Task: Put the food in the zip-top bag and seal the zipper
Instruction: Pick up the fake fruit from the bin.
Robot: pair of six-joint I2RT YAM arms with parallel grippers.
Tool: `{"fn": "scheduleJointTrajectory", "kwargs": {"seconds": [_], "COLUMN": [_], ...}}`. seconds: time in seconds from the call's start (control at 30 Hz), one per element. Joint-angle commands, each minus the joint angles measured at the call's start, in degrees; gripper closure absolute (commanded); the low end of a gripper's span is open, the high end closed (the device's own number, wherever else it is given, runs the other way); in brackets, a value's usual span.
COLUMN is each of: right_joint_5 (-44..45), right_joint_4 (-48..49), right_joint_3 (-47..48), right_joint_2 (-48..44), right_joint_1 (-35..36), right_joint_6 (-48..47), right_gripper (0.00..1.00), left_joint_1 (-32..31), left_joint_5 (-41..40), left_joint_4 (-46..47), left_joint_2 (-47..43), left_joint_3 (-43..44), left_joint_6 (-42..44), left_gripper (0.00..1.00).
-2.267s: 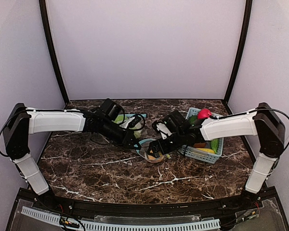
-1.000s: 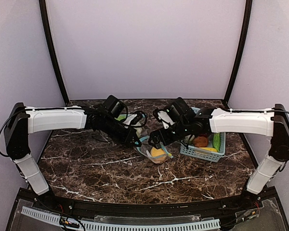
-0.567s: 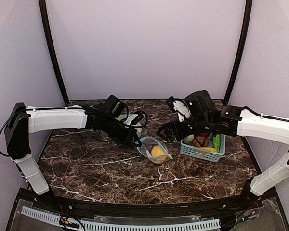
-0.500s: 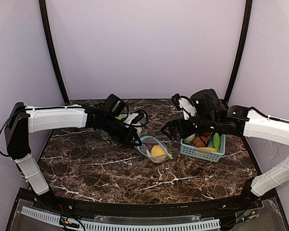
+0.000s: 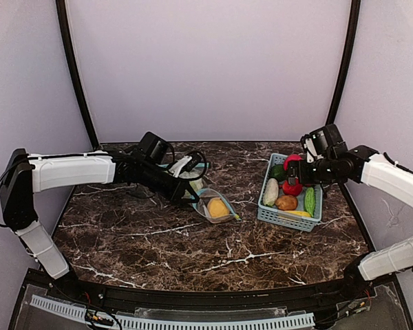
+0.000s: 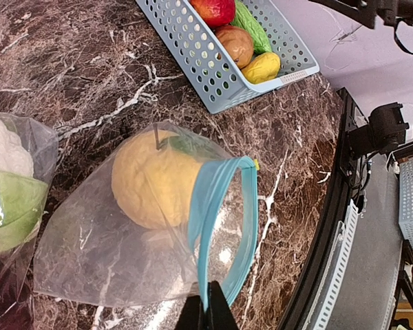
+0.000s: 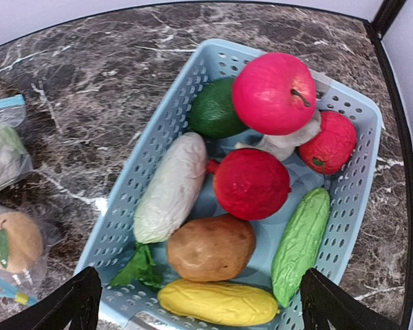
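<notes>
The bag (image 6: 158, 227) is pinched agape by the left pincer (image 6: 206, 313), seemingly for food (image 7: 251, 183) beneath the wide-spread right pincer (image 7: 199, 289).

Marble table (image 5: 158, 249): basket (image 5: 286, 218), zip-top bag (image 6: 117, 254), second bag (image 6: 47, 148)

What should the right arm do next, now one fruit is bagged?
Probably lower the open right gripper onto the pink apple, which sits topmost in the basket beneath it. The left gripper pinches the bag at its open mouth, with one orange fruit inside.
</notes>
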Motion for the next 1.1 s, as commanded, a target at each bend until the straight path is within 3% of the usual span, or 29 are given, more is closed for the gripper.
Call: {"fn": "scheduleJointTrajectory", "kwargs": {"seconds": [0.0,0.17,0.4,0.87,1.07], "right_joint_5": [-1.0,-5.7,-2.6,-0.1,0.5], "right_joint_4": [1.5,5.5,8.7,13.1,13.6], "right_joint_3": [0.0,3.0,5.5,5.8,5.1], "right_joint_2": [4.4,13.6,23.7,30.2,29.0], "right_joint_1": [-4.9,-9.8,-11.0,-11.8,-11.7], "right_joint_6": [-1.4,-4.4,-3.7,-3.1,-3.4], "right_gripper": [0.01,0.01,0.06,0.25,0.34], "left_joint_1": [0.1,0.1,0.1,0.1,0.1], "left_joint_5": [-0.1,-0.5,-2.2,-2.8,-2.8], "left_joint_4": [1.2,0.2,-0.9,-1.9,-2.0], "left_joint_2": [-2.9,-2.3,-2.5,-2.5,-2.0], "left_joint_3": [-2.4,-2.1,-1.7,-1.3,-1.2], "left_joint_6": [1.0,0.4,1.0,1.7,1.5], "left_gripper": [0.99,0.99,0.99,0.99,0.99]}}
